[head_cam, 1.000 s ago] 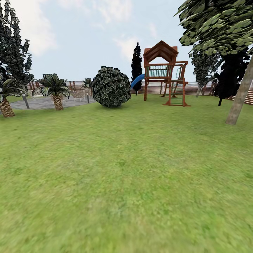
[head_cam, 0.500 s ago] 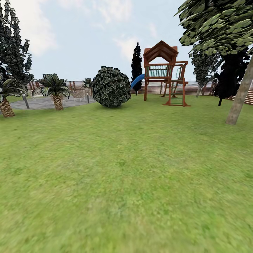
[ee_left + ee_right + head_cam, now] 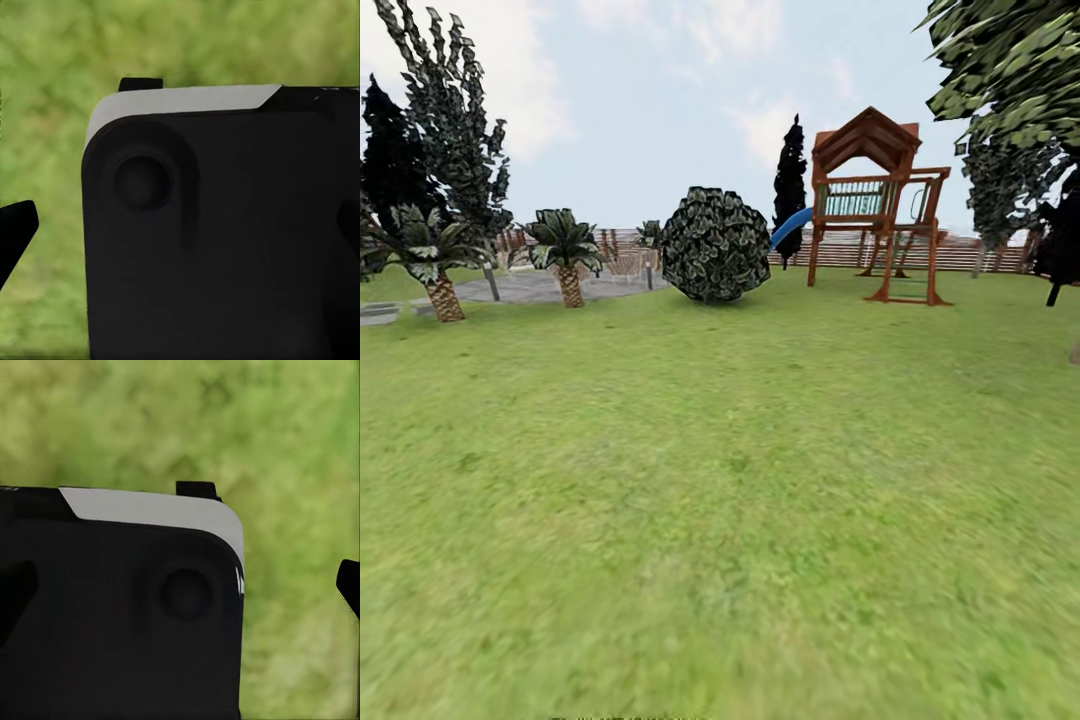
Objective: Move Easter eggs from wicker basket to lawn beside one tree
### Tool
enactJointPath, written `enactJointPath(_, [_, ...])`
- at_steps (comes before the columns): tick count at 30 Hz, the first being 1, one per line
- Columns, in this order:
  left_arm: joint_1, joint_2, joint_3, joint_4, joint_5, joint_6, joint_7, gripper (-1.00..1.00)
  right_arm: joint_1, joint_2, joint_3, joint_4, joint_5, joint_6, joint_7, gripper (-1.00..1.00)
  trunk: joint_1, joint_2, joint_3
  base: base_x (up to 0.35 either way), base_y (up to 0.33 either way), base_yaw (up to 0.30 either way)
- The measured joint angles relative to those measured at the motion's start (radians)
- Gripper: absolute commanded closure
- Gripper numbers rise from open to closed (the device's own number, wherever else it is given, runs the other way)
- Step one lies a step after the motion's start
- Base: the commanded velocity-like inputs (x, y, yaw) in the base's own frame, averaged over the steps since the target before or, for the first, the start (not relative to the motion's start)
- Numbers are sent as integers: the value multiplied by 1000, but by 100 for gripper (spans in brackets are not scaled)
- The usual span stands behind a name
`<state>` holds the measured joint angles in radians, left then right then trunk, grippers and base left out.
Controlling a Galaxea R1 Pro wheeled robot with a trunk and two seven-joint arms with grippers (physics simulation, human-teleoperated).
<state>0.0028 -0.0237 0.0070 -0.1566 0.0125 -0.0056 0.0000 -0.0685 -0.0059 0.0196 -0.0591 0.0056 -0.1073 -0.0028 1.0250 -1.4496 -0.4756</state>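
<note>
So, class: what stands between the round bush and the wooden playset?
In the head view, a dark narrow tree and a blue slide stand between the bush and playset.

Lawn (image 3: 740,500) in front, round bush (image 3: 716,244) behind it, playset (image 3: 875,205) right of bush, palms (image 3: 568,255) left.

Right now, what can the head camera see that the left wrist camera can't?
The head view has the wooden playset with its blue slide, the ball-shaped bush, two palms, the slat fence, the grey paved circle and sky. The left wrist view has a big black robot part with a pale top edge, close up. Both show the lawn, and it looks blurry green in the wrist view.
</note>
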Motion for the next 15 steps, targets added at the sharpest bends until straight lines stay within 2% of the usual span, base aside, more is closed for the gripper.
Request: enactJointPath(15, [0,-1,0,0,0,0,1,-100,0,0,0,-2,0,0,0,-100,0,0,-8,0,0,290])
